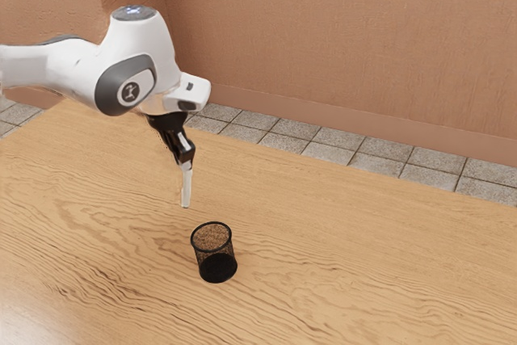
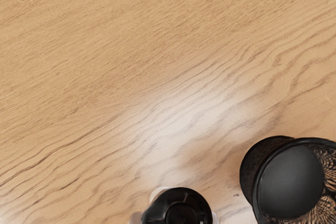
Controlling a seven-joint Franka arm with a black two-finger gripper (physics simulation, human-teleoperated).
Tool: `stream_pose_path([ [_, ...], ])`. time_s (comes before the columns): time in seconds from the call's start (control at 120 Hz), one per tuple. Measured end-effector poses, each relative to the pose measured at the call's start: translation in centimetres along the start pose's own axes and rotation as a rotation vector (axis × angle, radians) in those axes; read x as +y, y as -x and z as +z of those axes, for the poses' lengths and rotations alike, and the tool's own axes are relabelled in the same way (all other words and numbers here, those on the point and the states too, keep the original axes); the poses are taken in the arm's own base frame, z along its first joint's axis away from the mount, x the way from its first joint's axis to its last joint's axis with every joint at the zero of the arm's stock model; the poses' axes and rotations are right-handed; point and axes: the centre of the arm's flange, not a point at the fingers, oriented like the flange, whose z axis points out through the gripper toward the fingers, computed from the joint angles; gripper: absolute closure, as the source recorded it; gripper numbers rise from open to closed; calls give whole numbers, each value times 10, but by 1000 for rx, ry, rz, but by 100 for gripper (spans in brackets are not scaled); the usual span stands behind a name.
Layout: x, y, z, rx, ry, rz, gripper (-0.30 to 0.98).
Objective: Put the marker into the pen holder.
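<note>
Marker [image 1: 187, 185] is approx. vertical w/ a slight tilt, pale body pointing down, up in the air over the tabletop; its lower end hangs on the exterior view's left of the pen holder [image 1: 215, 253], a bit to the far side, near it but apart from the rim. So the marker's outside the holder, not in it. Gripper [image 1: 186, 157] is clamped on the marker's upper part, fingers closed round it, w/ the pale length sticking out below. In the wrist view the marker's dark, round end shows end-on by the hand, w/ the holder's open mouth beside it & a strip of bare wood between. Holder is black mesh, round, w/ a thick dark rim & a solid-looking dark base; stands upright on the table [image 1: 363, 280], mouth up, at the exterior view's near side, a little left of ctr. Table is light wood w/ wavy brown grain & a soft bright patch of reflected light. White arm [image 1: 69, 70] comes in from the exterior view's left, bends at the big grey-ringed joint, then goes down to the hand. Past the far table edge: grey floor tiles [image 1: 319, 143], then a pinkish-brown wall [image 1: 347, 38] w/ a skirting strip along its foot.
</note>
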Motion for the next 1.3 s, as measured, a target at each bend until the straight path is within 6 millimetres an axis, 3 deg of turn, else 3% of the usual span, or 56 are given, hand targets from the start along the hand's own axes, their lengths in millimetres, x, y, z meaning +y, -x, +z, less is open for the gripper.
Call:
stream_pose_path([
  [0.142,82,-24,-18,-2,1,128,70],
  [0.208,101,-24,-26,-7,0,146,70],
  [0.375,78,-7,-22,-53,0,65,70],
  [0.575,100,-5,-28,-76,-1,69,70],
  [0.775,109,2,-19,-114,5,54,70],
  [1.125,95,-7,19,-175,31,-1,69],
  [1.225,92,-11,48,-208,48,-10,66],
  [1.3,86,-14,66,-218,68,-34,52],
])
